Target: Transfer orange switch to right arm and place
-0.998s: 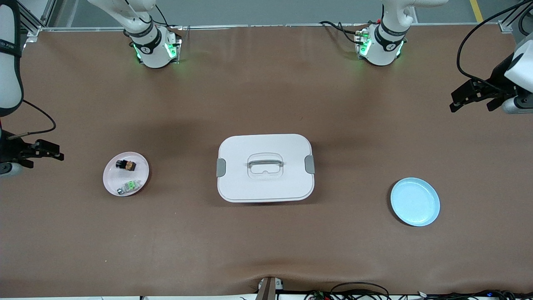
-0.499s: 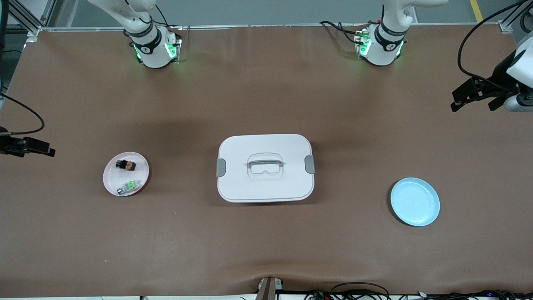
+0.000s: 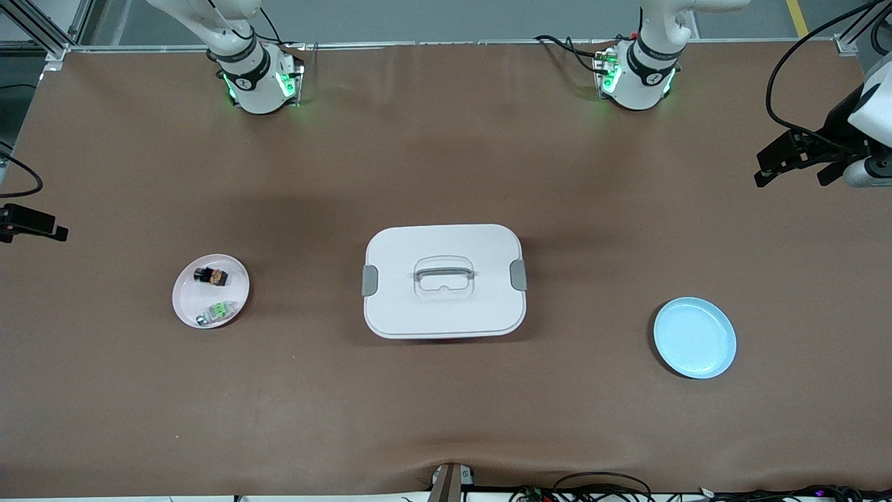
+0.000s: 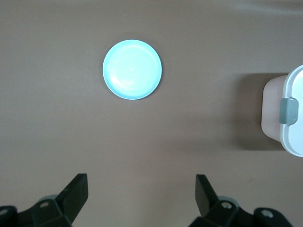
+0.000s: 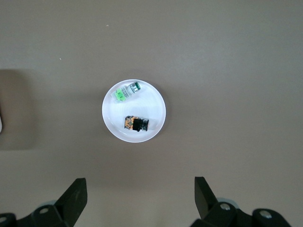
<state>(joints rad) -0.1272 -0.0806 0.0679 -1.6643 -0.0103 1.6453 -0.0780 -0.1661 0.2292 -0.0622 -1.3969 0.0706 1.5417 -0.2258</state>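
Lying flat on the pink plate (image 3: 182, 301), the orange switch (image 3: 211, 276) points lengthwise along the table.

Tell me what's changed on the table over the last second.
The right gripper drew back toward the right arm's end of the table, almost out of the front view, jaws open. The left gripper barely shifted, open and empty. The orange switch still lies on the pink plate; white container and blue plate unmoved.

White lidded box (image 3: 444, 280) mid-table; blue plate (image 3: 695, 337) toward left arm's end; pink-ish plate (image 3: 187, 307) w/ green part (image 3: 215, 312) toward right arm's.
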